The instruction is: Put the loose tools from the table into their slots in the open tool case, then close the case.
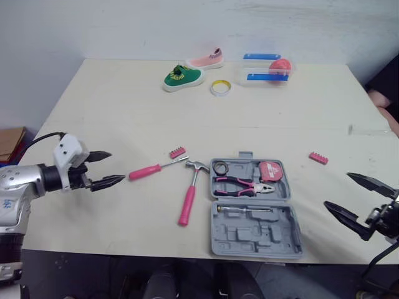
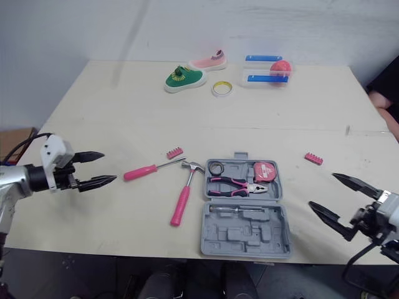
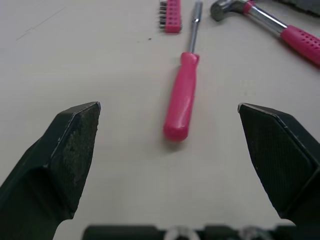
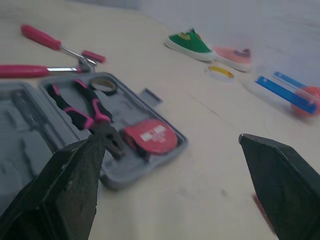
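An open grey plastic tool case [image 1: 280, 240] lies near the front edge of the pale tabletop [image 1: 124, 112]. Its far half holds pink-and-black pliers [image 1: 243, 185], a round red tape measure [image 1: 270, 170] and a small black ring [image 1: 221, 167]. A slim chrome-shafted driver [image 1: 246, 210] sits in the near half.

At nine o'clock from the case, just beside it, lies a pink-handled claw hammer [image 1: 187, 202] with its steel head toward the far side. At ten o'clock from the hammer rests a pink-handled screwdriver [image 1: 144, 170], its tip close to the hammer head. A short red bit strip [image 1: 177, 152] lies just beyond its shaft. A second bit strip [image 1: 318, 158], also red, lies at two o'clock from the case, apart from it.

The left pincer [image 1: 116, 166] is at nine o'clock from the screwdriver, close to the handle's end, its fingers apart and empty. The right pincer [image 1: 336, 190] is at three o'clock from the case, spread wide and holding nothing.

At twelve o'clock, near the tabletop's far edge, are a green knit shoe [image 1: 182, 76], a pink shoe [image 1: 206, 60], a yellow tape roll [image 1: 220, 87] and a clear box with blue lids [image 1: 267, 68].
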### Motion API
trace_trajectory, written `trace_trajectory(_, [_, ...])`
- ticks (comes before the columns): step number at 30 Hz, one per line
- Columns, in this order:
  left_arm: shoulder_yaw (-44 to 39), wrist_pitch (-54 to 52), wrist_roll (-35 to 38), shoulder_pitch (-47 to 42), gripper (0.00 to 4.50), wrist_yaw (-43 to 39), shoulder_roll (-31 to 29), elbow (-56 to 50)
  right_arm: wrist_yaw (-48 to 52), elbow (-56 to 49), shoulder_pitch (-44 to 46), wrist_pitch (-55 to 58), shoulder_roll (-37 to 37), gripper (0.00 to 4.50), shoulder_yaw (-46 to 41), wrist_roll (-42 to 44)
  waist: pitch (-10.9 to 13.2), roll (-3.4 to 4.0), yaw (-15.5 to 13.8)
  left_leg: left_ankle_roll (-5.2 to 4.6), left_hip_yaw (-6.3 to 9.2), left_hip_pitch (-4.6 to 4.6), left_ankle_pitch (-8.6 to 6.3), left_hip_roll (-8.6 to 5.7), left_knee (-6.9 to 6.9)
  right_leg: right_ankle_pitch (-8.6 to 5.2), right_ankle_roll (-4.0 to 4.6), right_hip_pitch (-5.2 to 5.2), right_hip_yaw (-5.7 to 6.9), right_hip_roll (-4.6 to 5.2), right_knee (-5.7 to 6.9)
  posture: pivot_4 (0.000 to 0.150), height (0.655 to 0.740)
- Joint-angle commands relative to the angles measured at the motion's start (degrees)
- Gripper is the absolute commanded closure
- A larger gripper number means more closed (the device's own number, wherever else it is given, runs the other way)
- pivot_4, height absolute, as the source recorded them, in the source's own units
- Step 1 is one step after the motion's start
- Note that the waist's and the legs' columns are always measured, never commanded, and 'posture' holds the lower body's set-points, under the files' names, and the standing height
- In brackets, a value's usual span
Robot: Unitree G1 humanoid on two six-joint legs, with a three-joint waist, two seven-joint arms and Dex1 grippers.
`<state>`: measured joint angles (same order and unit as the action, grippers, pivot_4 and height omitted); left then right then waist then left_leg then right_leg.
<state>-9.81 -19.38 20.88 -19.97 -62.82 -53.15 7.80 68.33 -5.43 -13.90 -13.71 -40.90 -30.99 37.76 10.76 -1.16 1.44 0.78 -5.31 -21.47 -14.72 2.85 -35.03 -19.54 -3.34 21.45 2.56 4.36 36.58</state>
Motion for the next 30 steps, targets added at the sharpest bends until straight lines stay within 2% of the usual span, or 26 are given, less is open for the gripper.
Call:
trace_trajectory(1, [3.03, 0.37, -1.81, -2.44, 0.04, -2.04, -0.95, -1.15, -1.55, -4.52, 0.15, 1.58, 0.74, 0.0, 0.48, 1.26, 0.0, 0.0, 0.08, -0.02, -0.02, 0.0, 0.01, -0.01, 0.0, 0.0, 0.0, 0.0, -0.03, 0.0, 0.0, 0.15, 0.74])
trace_trajectory(6, [8.19, -15.31, 3.09, -1.12, 0.04, 0.72, 1.22, -17.79, -0.12, -7.71, -1.23, 1.44, 1.1, 0.0, 1.81, 0.49, 0.0, -0.01, 0.04, -0.2, -0.03, -0.11, 0.06, -0.01, 0.0, -0.01, 0.0, 0.05, -0.04, -0.01, -0.06, 0.15, 0.74])
trace_trajectory(12, [9.16, -27.34, 5.19, -0.29, 0.04, 10.06, 5.05, -29.52, 1.03, -8.45, -2.34, 1.37, 0.96, 0.0, 1.83, 0.05, 0.06, -0.1, 0.08, -0.22, 0.01, -0.1, 0.1, -0.04, -0.11, -0.01, -0.07, 0.05, -0.05, -0.04, 0.06, 0.15, 0.74])
trace_trajectory(15, [12.75, -36.95, 5.12, 0.1, 0.04, 18.92, 10.19, -36.27, 0.83, -7.9, -2.4, 1.5, 1.16, 0.0, 1.98, -0.23, 0.06, -0.11, 0.04, -0.21, -0.02, 0.02, 0.15, -0.07, -0.14, 0.0, -0.09, 0.01, -0.14, -0.04, 0.22, 0.15, 0.74])
trace_trajectory(21, [19.09, -45.12, -0.4, 0.25, 0.04, 33.71, 19.02, -41.21, 1.76, -8.07, -1.31, 1.56, 1.51, 0.0, 4.15, -0.1, 0.19, -0.34, 0.02, -0.18, 0.0, 0.01, 0.17, -0.07, -0.15, 0.0, -0.11, 0.01, -0.21, -0.13, 0.23, 0.15, 0.74])
trace_trajectory(25, [20.63, -46.73, -1.53, 1.26, 0.04, 38.1, 22.63, -42.31, 1.23, -7.88, -0.31, 1.62, 1.68, 0.0, 4.9, -0.52, 0.2, -0.34, -0.02, -0.13, 0.0, 0.02, 0.19, -0.07, -0.16, 0.0, -0.11, 0.02, -0.22, -0.15, 0.24, 0.15, 0.74])
trace_trajectory(27, [21.94, -46.73, -3.26, 0.99, 0.04, 40.16, 23.15, -42.1, 1.23, -7.48, 0.01, 1.52, 1.66, 0.0, 5.12, -0.58, 0.2, -0.35, -0.13, -0.12, 0.01, 0.02, 0.2, -0.08, -0.16, 0.0, -0.11, 0.02, -0.22, -0.15, 0.25, 0.15, 0.74])
trace_trajectory(30, [24.73, -46.27, -6.92, 2.35, 0.04, 46.24, 27.1, -40.77, 2.08, -6.22, 0.93, 1.33, 1.52, 0.0, 5.84, -0.64, 0.2, -0.35, -0.31, -0.12, 0.0, 0.03, 0.2, -0.1, -0.17, 0.0, -0.11, 0.01, -0.23, -0.14, 0.23, 0.15, 0.74])
